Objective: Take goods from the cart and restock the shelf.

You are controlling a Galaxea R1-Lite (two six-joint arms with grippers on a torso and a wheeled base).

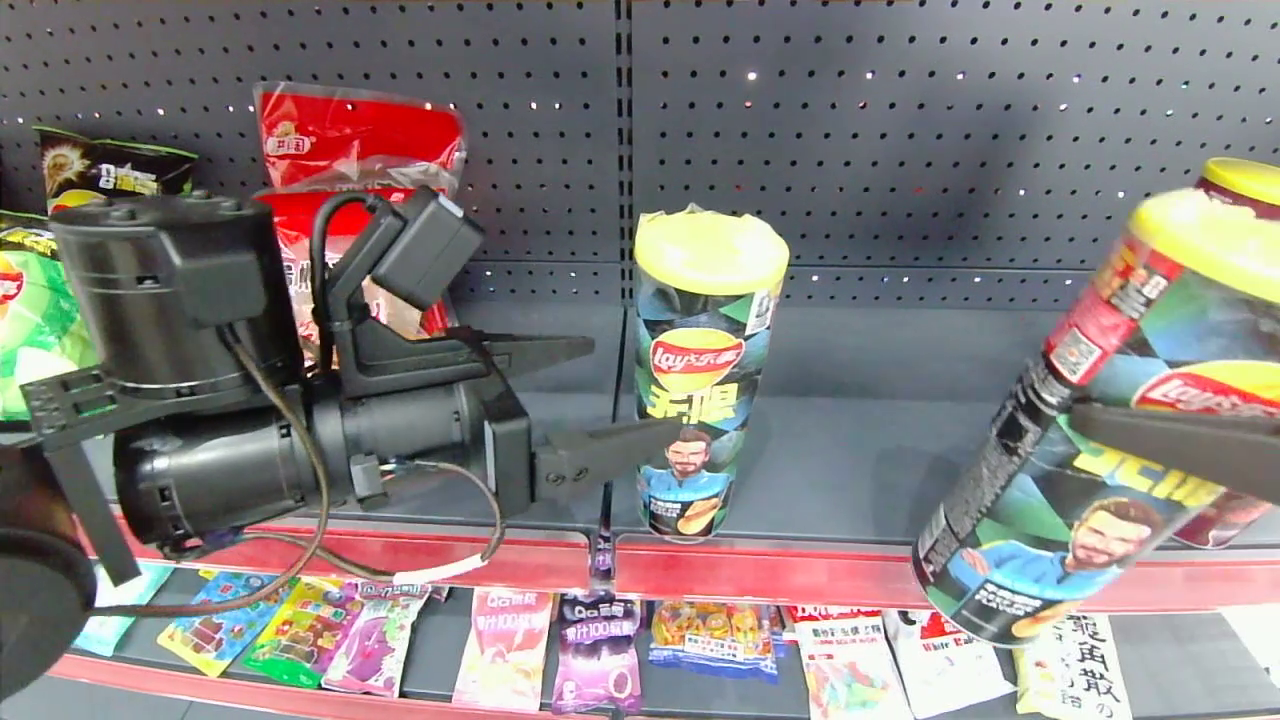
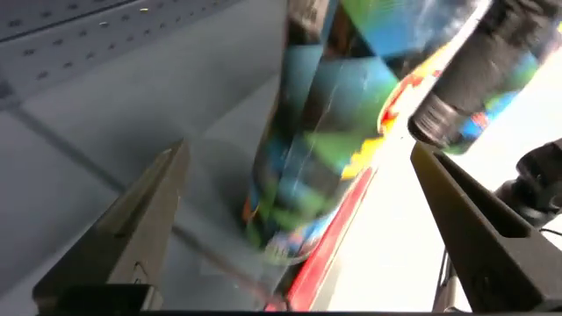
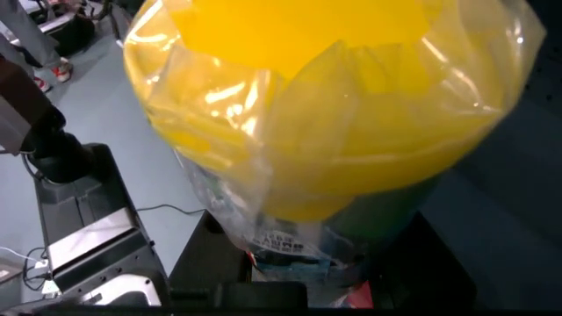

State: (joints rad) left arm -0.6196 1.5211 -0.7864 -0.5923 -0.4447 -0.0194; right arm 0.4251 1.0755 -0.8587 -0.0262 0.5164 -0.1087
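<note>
Three chip cans show in the head view. The standing can point(image 1: 705, 370) is upright on the shelf point(image 1: 860, 450), close to the middle of the view, near the red front edge, and its yellow lid is on.

The left claw point(image 1: 635, 390) comes in from 9 o'clock with its two fingers spread wide. In the left wrist view, the standing can point(image 2: 316, 149) is between the fingers point(image 2: 132, 237), with a gap on each side.

The held can point(image 1: 1100, 420) is at 4 o'clock, out in front of the shelf edge. It is tilted, with the lid leaning toward 1 o'clock. The right claw point(image 1: 1085, 420) pinches it, and one dark finger point(image 1: 1170, 440) lies across its body. The right wrist view shows clear wrap over the yellow lid of the held can point(image 3: 325, 132).

The third can point(image 1: 1240, 180) is at 2 o'clock at the edge of the view, mostly hidden behind the held can.

Two red bags point(image 1: 360, 135) lean against the pegboard point(image 1: 900, 120) at 11 o'clock. At least two green bags point(image 1: 110, 170) are at 9 to 10 o'clock. About ten small packets point(image 1: 597, 650) lie in a row on the lower shelf point(image 1: 1180, 650) at 6 o'clock.
</note>
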